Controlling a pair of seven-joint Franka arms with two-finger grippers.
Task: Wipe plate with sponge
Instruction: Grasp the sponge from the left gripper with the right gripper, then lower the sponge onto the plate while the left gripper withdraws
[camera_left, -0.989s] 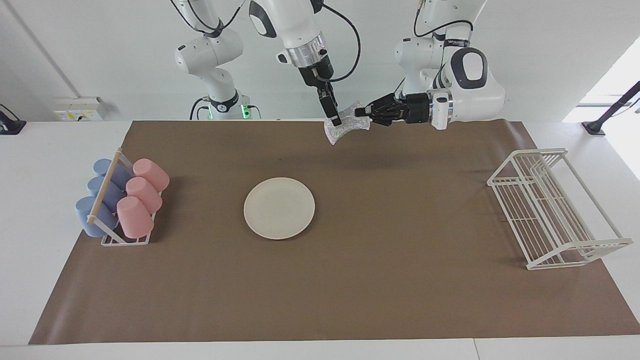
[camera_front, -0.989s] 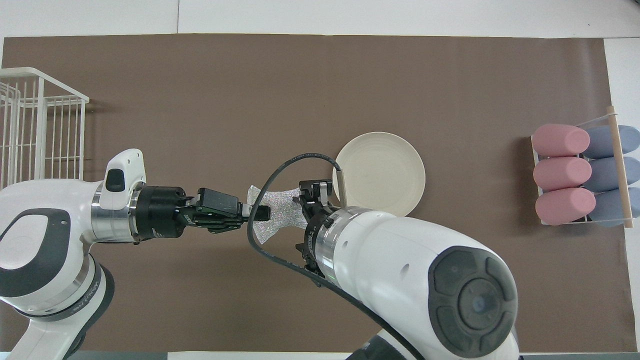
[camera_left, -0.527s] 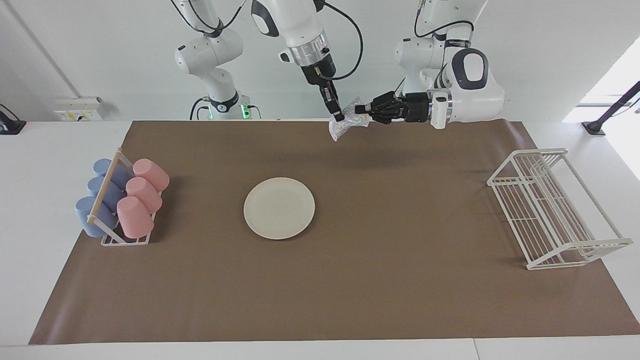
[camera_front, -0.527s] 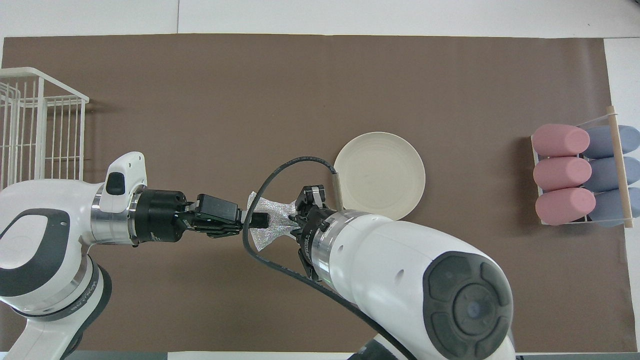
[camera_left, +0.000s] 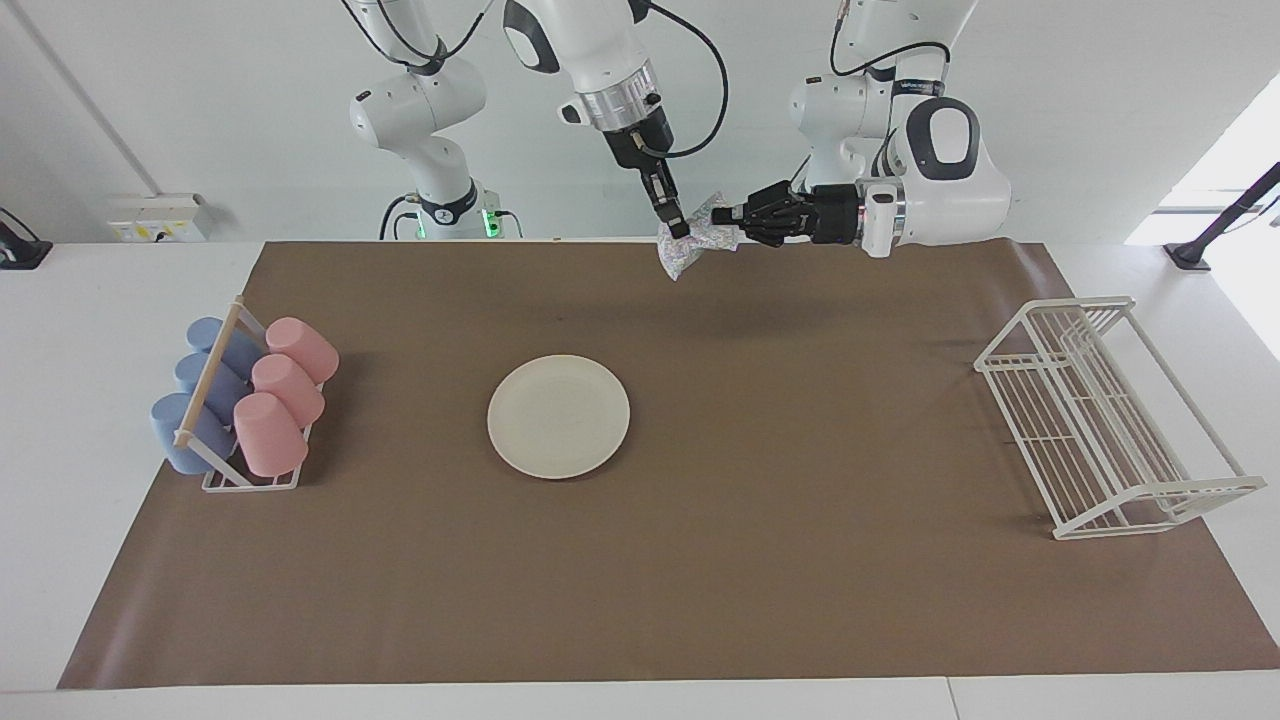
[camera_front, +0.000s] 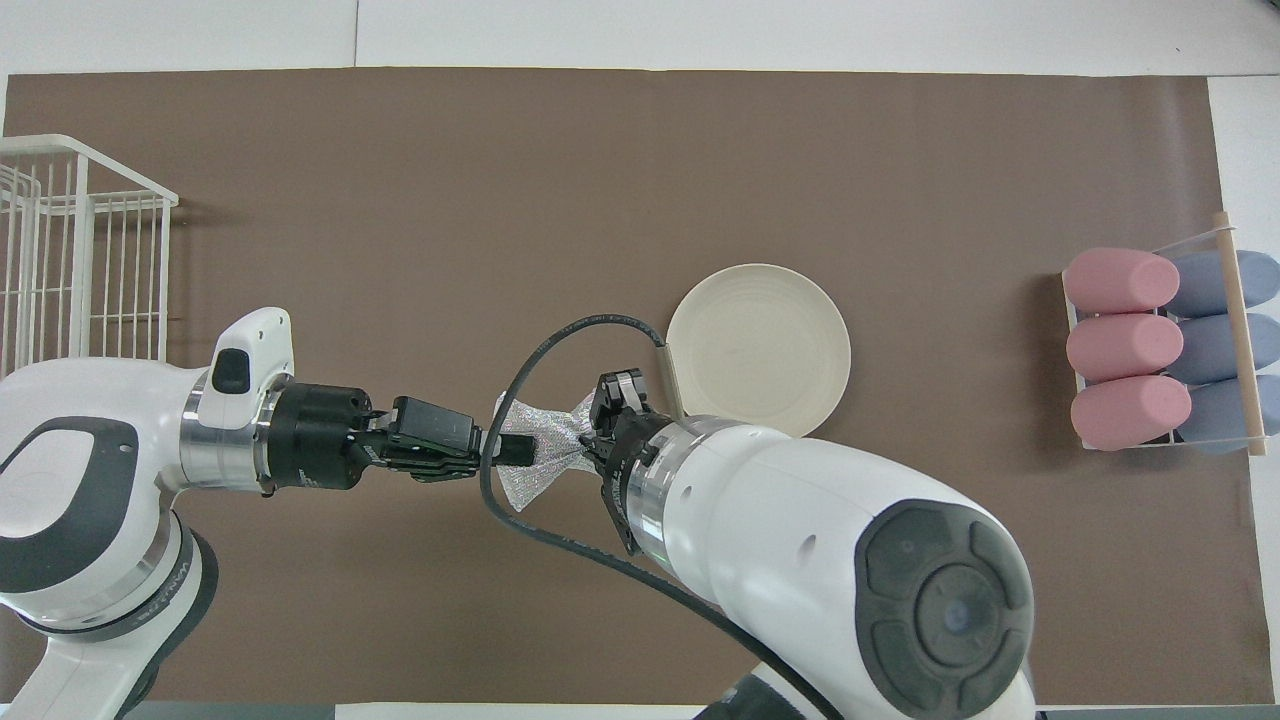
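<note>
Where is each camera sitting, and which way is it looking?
Facing view: high across the table, looking at the robots; both arms and bases show, left gripper and right gripper shut on the raised sponge.
Overhead view: above the robots' end, looking steeply down; both forearms come in from the bottom.
Shared: sponge, plate, cup rack, wire rack, mirrored.

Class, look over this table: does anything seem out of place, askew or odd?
Only the sponge: it hangs in mid-air, pinched by both the left end effector and right end effector. The plate lies flat, untouched.
</note>
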